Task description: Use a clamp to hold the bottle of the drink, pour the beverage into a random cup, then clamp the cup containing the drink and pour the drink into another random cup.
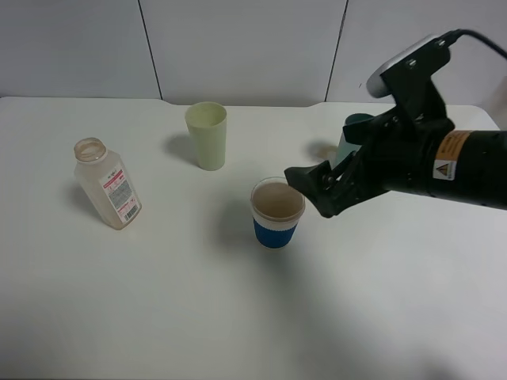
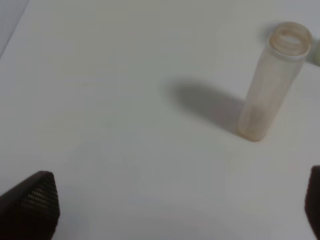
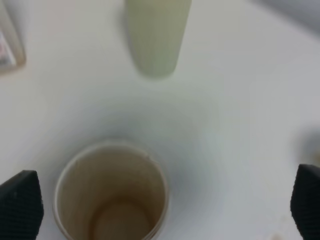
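Note:
The clear, uncapped bottle with a red-and-white label stands at the left; the left wrist view shows it upright, well ahead of my open, empty left gripper. A blue-and-white cup with a brownish inside stands mid-table. My right gripper is open just right of its rim and not touching it. From above, the right wrist view shows this cup between the spread fingertips of the right gripper. A pale green cup stands behind it. The left arm is out of the exterior view.
A teal cup stands at the back right, mostly hidden behind my right arm. The pale green cup and a bottle edge show beyond the blue cup in the right wrist view. The white table meets a wall at the back.

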`<state>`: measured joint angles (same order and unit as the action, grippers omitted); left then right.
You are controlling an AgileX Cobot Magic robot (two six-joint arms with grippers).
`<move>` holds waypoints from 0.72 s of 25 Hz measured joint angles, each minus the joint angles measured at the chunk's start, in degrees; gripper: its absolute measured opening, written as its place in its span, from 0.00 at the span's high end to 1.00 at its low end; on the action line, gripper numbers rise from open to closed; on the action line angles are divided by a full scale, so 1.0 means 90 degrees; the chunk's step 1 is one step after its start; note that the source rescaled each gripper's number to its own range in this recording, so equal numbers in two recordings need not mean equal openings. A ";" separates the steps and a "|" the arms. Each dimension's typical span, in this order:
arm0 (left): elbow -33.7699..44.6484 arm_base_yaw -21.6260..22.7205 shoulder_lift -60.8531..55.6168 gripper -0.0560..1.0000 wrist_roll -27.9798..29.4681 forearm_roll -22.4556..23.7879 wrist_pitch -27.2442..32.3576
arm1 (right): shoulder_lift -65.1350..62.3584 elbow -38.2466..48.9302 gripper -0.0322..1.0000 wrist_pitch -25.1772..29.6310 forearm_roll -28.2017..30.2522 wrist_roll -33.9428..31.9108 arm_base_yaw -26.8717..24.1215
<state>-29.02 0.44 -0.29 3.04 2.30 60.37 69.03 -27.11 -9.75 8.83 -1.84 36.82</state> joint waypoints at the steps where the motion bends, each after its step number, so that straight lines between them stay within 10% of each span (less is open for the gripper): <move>1: 0.0000 0.0000 0.0000 0.00 0.0000 0.0000 0.0000 | -0.0236 0.0000 0.00 0.0113 -0.0087 0.0080 -0.0016; 18: 0.0000 0.0000 0.0000 0.00 0.0000 0.0000 0.0000 | -0.2842 -0.0014 0.00 0.2648 -0.0283 0.0041 -0.4117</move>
<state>-29.02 0.44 -0.29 3.04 2.30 60.37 43.46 -27.24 14.08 6.28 -1.47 -0.24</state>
